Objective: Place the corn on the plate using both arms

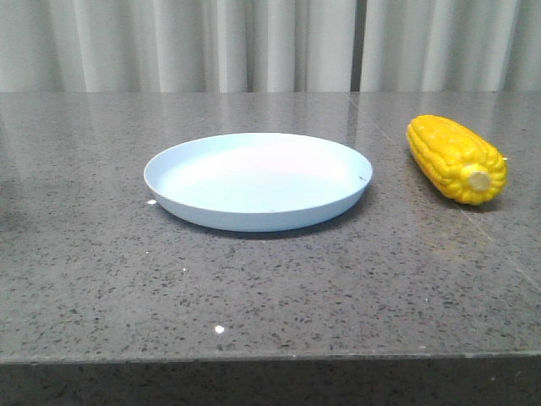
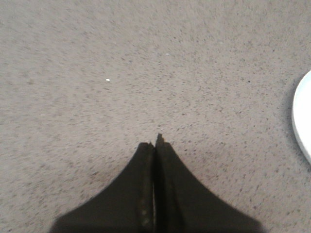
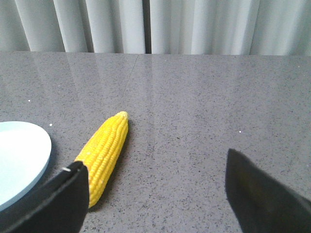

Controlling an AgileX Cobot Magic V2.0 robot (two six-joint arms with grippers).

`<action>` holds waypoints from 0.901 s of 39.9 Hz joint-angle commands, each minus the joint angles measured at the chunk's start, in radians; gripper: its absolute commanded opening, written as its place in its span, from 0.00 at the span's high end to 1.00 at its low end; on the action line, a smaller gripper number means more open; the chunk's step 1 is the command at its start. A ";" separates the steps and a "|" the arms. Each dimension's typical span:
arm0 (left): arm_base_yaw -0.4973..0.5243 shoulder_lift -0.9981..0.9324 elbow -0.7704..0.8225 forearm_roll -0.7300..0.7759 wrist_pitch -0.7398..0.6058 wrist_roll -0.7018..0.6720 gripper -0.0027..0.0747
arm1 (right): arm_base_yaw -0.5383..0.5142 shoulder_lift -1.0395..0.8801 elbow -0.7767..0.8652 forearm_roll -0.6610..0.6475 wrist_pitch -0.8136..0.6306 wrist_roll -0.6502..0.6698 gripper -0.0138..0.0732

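A pale blue plate [image 1: 258, 180] lies empty in the middle of the grey table. To its right lies the yellow corn [image 1: 456, 157], stub end toward me, apart from the plate. In the right wrist view the corn [image 3: 105, 154] lies beside the plate's rim [image 3: 44, 160], and my right gripper [image 3: 154, 167] stands wide open; its one finger [image 3: 58, 201] partly covers the corn's near end, and only bare table lies between the jaws. My left gripper [image 2: 155, 142] is shut on nothing over bare table, with the plate's edge [image 2: 302, 121] off to one side. Neither gripper shows in the front view.
The speckled grey stone table [image 1: 270, 296] ends at a front edge close to the camera. A white pleated curtain [image 1: 254, 42] hangs behind the table's far edge. A seam [image 1: 397, 161] runs across the tabletop between plate and corn.
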 commanded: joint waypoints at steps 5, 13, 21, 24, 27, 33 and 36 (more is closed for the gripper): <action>0.003 -0.351 0.206 0.024 -0.199 0.021 0.99 | -0.003 0.014 -0.036 0.004 -0.076 -0.007 0.15; 0.003 -0.701 0.357 0.024 -0.208 0.028 0.99 | -0.003 0.014 -0.036 0.004 -0.076 -0.007 0.15; 0.003 -0.977 0.426 0.026 -0.205 0.028 0.99 | -0.003 0.035 -0.042 0.027 -0.051 -0.007 0.15; 0.003 -1.009 0.433 0.026 -0.205 0.028 0.99 | -0.003 0.097 -0.066 0.034 0.000 -0.007 0.15; 0.003 -0.987 0.431 0.024 -0.202 0.028 0.99 | -0.003 0.193 -0.102 0.037 0.039 -0.007 0.15; 0.003 -0.980 0.431 0.024 -0.208 0.028 0.99 | -0.003 0.411 -0.209 0.112 0.098 -0.007 0.15; 0.003 -0.980 0.431 0.024 -0.208 0.028 0.99 | 0.004 0.528 -0.263 0.188 0.119 -0.007 0.15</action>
